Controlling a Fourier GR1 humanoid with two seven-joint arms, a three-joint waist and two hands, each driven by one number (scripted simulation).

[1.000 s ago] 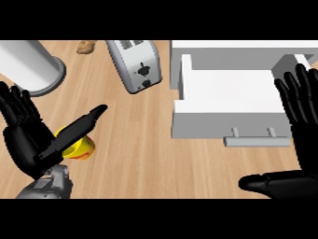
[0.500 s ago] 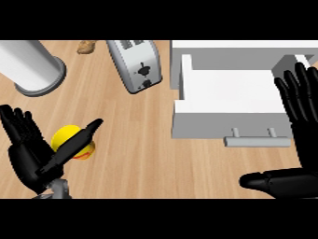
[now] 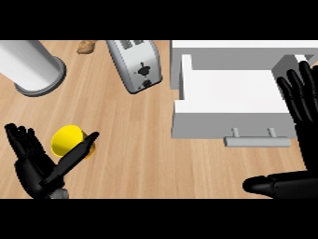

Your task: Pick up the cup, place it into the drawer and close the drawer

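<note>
A yellow cup [image 3: 70,141] lies on the wooden counter at the lower left. My left hand [image 3: 37,165] is around it from below, fingers straight on its left and thumb stretched along its right side, open. The white drawer [image 3: 231,100] stands pulled out at the right, its inside bare, its handle [image 3: 256,138] facing me. My right hand [image 3: 311,116] is held flat and open over the drawer's right edge, fingers pointing up, thumb out to the lower left.
A silver toaster [image 3: 137,65] lies at the top centre, left of the drawer. A large grey cylinder [image 3: 21,65] stands at the top left. A small brown item [image 3: 86,46] sits at the back edge between them.
The view has not shifted. My left hand has drawn back toward the lower edge and more of the yellow cup shows. The right hand has hardly moved.
</note>
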